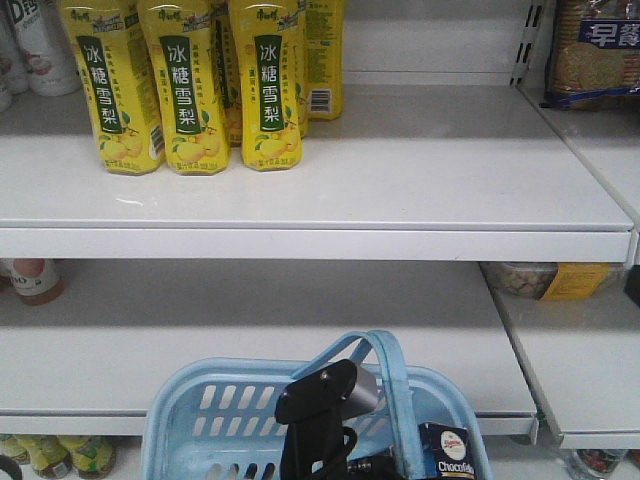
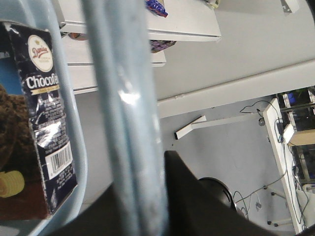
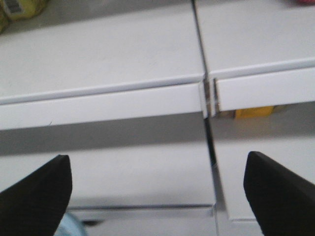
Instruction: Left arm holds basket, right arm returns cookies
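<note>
- Right gripper (image 3: 156,160) is spread wide and empty, facing the shelves (image 3: 98,103) rather than the basket (image 1: 190,420).
- Left gripper (image 1: 340,392) looks clamped on the basket's arched handle.
- Cookies (image 1: 447,455) stand in the basket's right corner, just beside the handle.
- I judge the main risk is that my right fingers strike the handle or left arm when reaching down, jolting the basket.

White metal shelves (image 1: 320,190) stand in at least three tiers, the upper carrying yellow pear-drink bottles (image 1: 190,90) at its left, with a biscuit pack (image 1: 595,50) on the neighbouring bay. The left wrist view shows grey floor (image 2: 211,147) and a desk (image 2: 279,162) trailing cables.
</note>
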`<state>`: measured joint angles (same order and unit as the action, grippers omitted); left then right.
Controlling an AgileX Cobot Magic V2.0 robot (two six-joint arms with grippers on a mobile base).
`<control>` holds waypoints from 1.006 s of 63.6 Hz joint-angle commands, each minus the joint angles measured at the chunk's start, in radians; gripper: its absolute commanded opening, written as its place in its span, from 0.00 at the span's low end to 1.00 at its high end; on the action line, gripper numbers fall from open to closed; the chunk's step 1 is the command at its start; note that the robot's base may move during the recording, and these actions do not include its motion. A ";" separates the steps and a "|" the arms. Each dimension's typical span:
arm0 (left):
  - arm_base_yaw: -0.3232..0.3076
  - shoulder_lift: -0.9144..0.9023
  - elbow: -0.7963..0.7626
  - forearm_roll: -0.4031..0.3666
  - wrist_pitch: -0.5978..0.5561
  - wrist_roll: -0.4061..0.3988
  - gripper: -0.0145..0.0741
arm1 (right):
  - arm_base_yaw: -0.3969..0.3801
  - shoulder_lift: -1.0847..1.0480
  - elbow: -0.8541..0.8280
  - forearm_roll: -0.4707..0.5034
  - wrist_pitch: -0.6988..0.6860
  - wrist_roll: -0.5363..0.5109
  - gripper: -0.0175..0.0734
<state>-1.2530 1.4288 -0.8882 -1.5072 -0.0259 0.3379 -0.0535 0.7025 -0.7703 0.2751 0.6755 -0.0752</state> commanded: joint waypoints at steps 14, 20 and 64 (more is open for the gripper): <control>-0.001 -0.042 -0.031 0.017 -0.015 0.013 0.16 | 0.149 0.299 -0.085 0.264 0.123 -0.149 0.85; -0.001 -0.042 -0.031 0.017 -0.015 0.013 0.16 | 0.209 0.371 -0.085 0.265 0.126 -0.142 0.85; -0.001 -0.042 -0.031 0.017 -0.015 0.013 0.16 | 0.260 0.445 -0.081 0.376 0.305 -0.148 0.85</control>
<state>-1.2530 1.4288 -0.8882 -1.5072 -0.0259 0.3379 0.2055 1.1502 -0.8240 0.6090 0.9732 -0.2095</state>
